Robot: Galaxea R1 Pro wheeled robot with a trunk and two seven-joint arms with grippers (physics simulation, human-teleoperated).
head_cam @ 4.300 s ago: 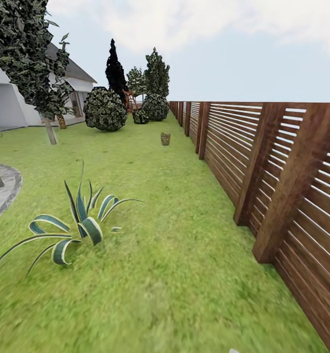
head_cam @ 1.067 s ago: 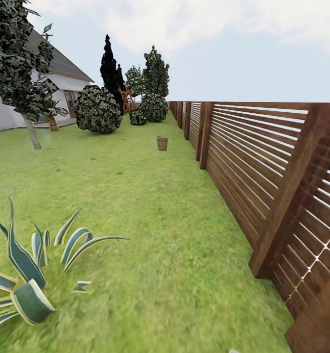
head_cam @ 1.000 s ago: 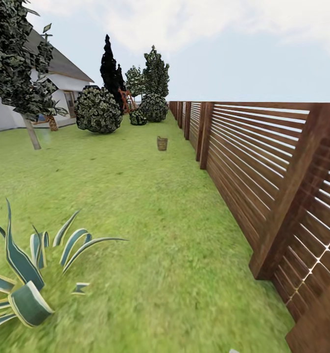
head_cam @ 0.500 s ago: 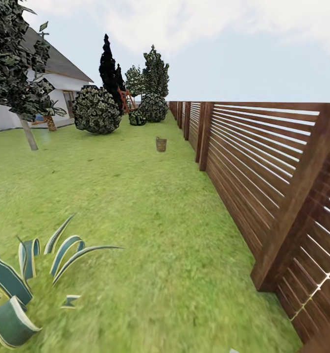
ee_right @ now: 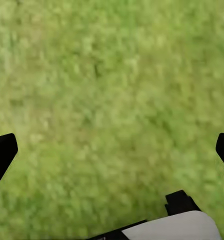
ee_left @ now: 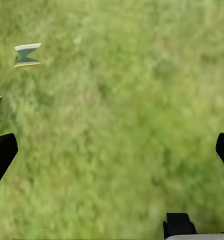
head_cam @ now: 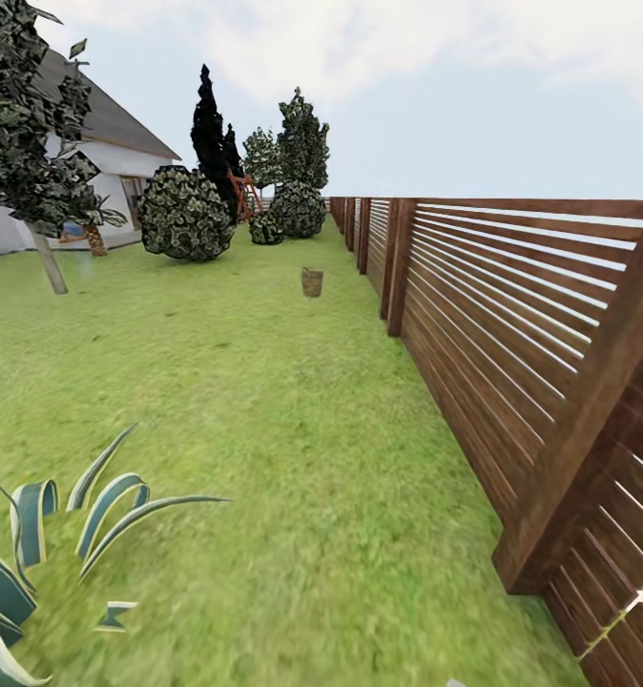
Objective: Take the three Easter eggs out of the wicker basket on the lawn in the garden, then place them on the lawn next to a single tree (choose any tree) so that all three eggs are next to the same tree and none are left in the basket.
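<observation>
Far ahead on the lawn (head_cam: 264,401) stands the small tan wicker basket (head_cam: 311,281), near the fence; its contents are too small to make out, so the Easter eggs are hidden. A tree (head_cam: 31,143) with a pale grey trunk and speckled dark foliage grows at the left, in front of the house. In the left wrist view my left gripper (ee_left: 112,150) is open over the grass, its black fingertips (ee_left: 2,152) wide apart. In the right wrist view my right gripper (ee_right: 112,150) is open too, with only grass between its fingertips (ee_right: 3,150).
A brown slatted fence (head_cam: 512,334) runs along the right side. A striped agave plant (head_cam: 45,544) sits at the near left. Round shrubs (head_cam: 180,215) and dark trees (head_cam: 209,124) stand at the far end, beside a white house (head_cam: 112,172).
The whole view has advanced along the lawn: the agave slid down toward the lower left corner, the fence posts came closer, and the basket looks slightly nearer.
</observation>
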